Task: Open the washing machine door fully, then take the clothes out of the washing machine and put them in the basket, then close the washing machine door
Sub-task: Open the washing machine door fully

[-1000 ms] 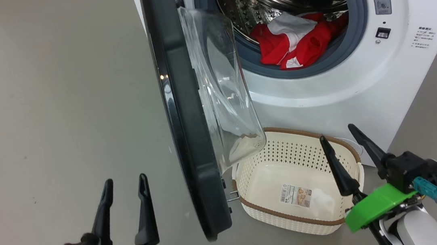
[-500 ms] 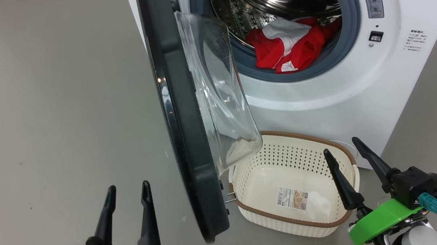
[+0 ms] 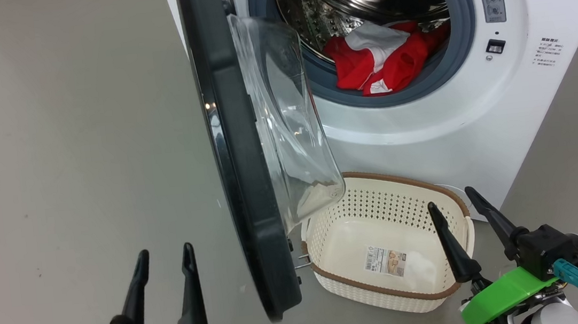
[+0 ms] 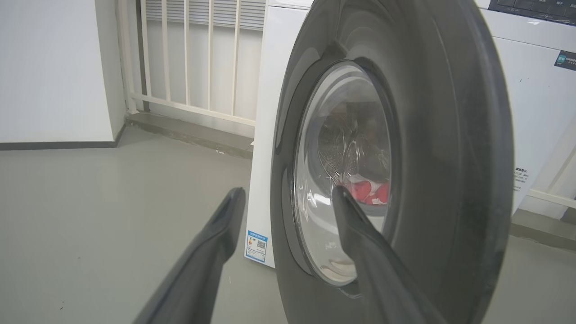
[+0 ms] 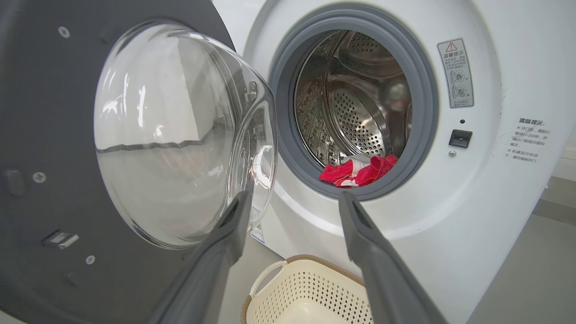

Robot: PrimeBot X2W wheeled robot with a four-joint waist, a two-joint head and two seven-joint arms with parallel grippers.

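At the lower left of the head view, the left gripper [image 3: 164, 249] hangs over bare floor with its fingers spread and nothing between them, just beside the outer face of the washing machine door [image 3: 241, 188]. The door stands roughly square to the machine front and appears short of fully open. If the left gripper pushes on the glossy rim off-centre, the fingers may slide rather than swing the door. The clear glass bowl [image 3: 285, 130] bulges toward the opening and overhangs the left end of the basket [image 3: 379, 203], which sits empty on the floor in front of the washing machine [image 3: 425, 131]. A garment carried down on that side may drape over the bowl or land outside the rim. The clothes [image 3: 380, 61] lie heaped at the front lip of the drum, against the grey rubber ring. A shallow pinch there may catch the ring, and tangled pieces may come out together and fall to the floor. The right gripper [image 3: 448, 197], also spread and empty, hovers near the basket's right end; a low reach toward the drum may knock the light basket aside.
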